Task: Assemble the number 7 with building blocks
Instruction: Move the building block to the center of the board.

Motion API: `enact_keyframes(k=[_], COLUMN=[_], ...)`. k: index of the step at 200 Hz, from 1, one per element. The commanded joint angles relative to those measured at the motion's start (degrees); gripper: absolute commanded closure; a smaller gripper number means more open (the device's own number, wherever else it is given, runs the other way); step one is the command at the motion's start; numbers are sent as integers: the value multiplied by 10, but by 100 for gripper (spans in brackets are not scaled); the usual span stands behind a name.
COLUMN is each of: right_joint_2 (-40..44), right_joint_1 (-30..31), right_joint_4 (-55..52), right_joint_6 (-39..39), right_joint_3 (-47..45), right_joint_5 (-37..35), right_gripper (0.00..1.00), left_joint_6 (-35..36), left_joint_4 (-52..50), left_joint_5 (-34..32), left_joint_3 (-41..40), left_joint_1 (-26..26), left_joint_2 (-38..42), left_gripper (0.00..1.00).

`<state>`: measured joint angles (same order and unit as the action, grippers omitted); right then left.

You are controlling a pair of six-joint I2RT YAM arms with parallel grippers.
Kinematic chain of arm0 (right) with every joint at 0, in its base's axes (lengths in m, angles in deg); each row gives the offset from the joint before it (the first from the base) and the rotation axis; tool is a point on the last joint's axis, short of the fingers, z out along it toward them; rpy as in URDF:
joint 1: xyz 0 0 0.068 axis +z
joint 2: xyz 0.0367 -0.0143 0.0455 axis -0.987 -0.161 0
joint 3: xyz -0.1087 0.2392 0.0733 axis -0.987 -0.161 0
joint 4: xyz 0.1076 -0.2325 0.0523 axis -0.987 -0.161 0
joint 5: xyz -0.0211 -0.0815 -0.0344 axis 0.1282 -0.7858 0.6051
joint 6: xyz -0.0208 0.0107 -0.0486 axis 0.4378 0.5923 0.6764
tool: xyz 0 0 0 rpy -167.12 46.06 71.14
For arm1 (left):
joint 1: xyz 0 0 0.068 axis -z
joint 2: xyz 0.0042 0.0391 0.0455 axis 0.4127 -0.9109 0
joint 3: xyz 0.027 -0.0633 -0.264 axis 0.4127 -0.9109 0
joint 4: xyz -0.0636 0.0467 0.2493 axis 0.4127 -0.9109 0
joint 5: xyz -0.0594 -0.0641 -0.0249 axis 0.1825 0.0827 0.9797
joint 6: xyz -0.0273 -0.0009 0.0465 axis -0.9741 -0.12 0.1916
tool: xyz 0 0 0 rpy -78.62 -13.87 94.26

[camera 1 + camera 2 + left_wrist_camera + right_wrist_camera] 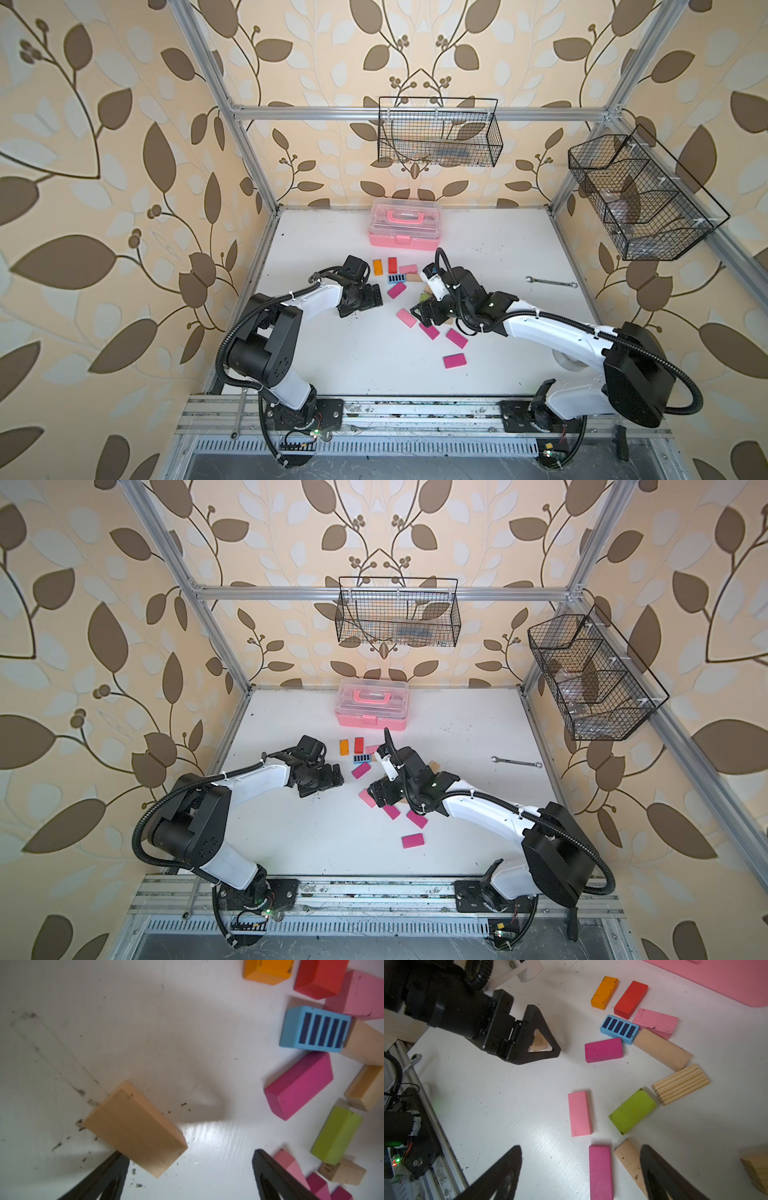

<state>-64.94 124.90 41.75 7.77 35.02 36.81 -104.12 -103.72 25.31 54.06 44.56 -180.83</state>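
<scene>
Blocks lie loose across the middle of the white tabletop [332, 365], none yet joined end to end into the number 7. Toward the back, in front of the pink plastic case with a clear lid [405, 226], an orange rectangular block [604, 992] and a red rectangular block [630, 999] sit side by side, slightly apart. Just beside the red one lies a light pink block [655, 1022]. A blue block with dark stripes [619, 1029] sits close against it. A magenta block [603, 1050] and a long plain wooden block [662, 1049] lie close against the blue one. Nearer the right arm come a ridged wooden block [681, 1083], a lime green block [632, 1110] and a second light pink block [580, 1113].

Three more magenta pieces lie toward the front: the wrist-side magenta block [429, 331] at the right arm's wrist, the middle magenta block [456, 338] near it, and the front magenta block [454, 360] alone, nearest the front edge.

The left gripper [188, 1152] hangs low over the table to the left of the cluster, jaws wide apart. A smooth tan wooden block [135, 1128] sits between them, close against one finger and well clear of the other — not gripped. The right gripper [580, 1147] also has its jaws spread and holds nothing. Between its fingers show the end of the wrist-side magenta block and a pale wooden block [627, 1157] — one finger partly covers the latter.

A metal spanner [550, 282] lies well apart on the table's right side.
</scene>
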Motion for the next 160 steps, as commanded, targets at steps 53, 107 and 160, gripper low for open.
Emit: enact_keyframes(k=[53, 107, 160], right_joint_2=[15, 41, 65], right_joint_1=[24, 6, -35], right_joint_4=[1, -19, -63], right_joint_6=[18, 27, 56], right_joint_3=[5, 6, 21], right_joint_5=[7, 19, 46], right_gripper=[12, 11, 11], left_joint_6=[48, 136, 229], left_joint_4=[-76, -114, -114], left_joint_5=[-91, -125, -42], left_joint_3=[68, 106, 139], left_joint_1=[-11, -11, -11], left_joint_2=[51, 17, -81], left_gripper=[1, 1, 1])
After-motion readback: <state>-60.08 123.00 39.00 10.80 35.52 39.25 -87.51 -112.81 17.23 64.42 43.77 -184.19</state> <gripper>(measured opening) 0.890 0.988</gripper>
